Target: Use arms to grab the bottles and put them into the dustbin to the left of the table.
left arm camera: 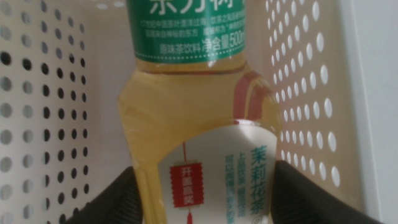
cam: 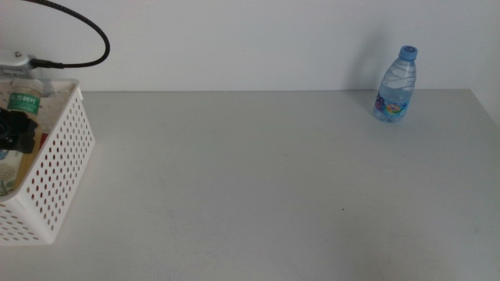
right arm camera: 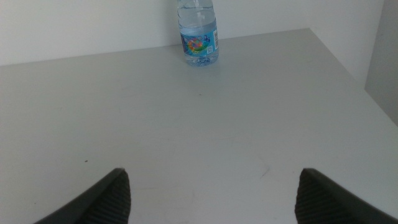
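Left gripper point(left arm camera: 205, 193) clamps tea bottle point(left arm camera: 193, 124) inside dustbin point(left arm camera: 37, 93) — right gripper point(right arm camera: 211, 193) gapes, idle — releasing tilted risks catching the wall.

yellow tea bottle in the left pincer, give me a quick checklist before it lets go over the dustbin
1. Yellow tea bottle with green label between the left pincer jaws: ok, jaws flank its sides.
2. Bottle inside the white perforated plastic dustbin: ok, perforated walls on both sides in the left wrist view.
3. Room beneath the bottle: cannot tell, dustbin floor hidden.
4. Clear water bottle with blue cap upright at the far right of the grey-white table: ok.
5. Right pincer open and empty, facing that bottle: ok.
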You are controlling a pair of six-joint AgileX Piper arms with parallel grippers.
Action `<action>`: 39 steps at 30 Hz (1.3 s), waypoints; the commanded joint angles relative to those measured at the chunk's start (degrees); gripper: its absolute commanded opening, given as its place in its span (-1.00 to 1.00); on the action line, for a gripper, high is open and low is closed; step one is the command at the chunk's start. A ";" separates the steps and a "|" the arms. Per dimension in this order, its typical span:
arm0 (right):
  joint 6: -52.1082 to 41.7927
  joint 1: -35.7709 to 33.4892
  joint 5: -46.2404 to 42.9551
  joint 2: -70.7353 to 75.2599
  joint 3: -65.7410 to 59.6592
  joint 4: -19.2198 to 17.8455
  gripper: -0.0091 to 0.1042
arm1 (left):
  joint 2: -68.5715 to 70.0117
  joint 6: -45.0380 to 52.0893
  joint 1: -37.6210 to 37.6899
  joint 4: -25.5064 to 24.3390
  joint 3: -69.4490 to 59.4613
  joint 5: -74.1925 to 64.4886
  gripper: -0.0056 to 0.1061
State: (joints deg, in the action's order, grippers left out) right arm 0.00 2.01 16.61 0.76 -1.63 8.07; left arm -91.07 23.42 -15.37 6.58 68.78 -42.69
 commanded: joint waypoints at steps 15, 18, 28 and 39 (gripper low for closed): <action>-0.83 0.33 -4.09 1.20 0.52 -0.30 0.36 | -5.92 1.19 -0.06 6.97 2.79 2.75 -0.93; -0.83 0.33 -4.09 1.20 0.52 -0.30 0.36 | -5.99 1.19 -0.06 6.80 2.79 2.99 -0.93; -0.83 0.33 -4.09 1.20 0.52 -0.30 0.36 | 2.34 1.12 0.00 9.55 13.27 -8.37 0.21; -0.83 0.33 -4.09 1.20 0.52 -0.30 0.36 | 14.58 14.52 3.61 22.12 16.81 -20.79 0.78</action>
State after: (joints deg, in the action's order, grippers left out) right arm 0.00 2.01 16.61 0.76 -1.63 8.07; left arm -79.97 34.31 -12.82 23.75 83.65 -63.53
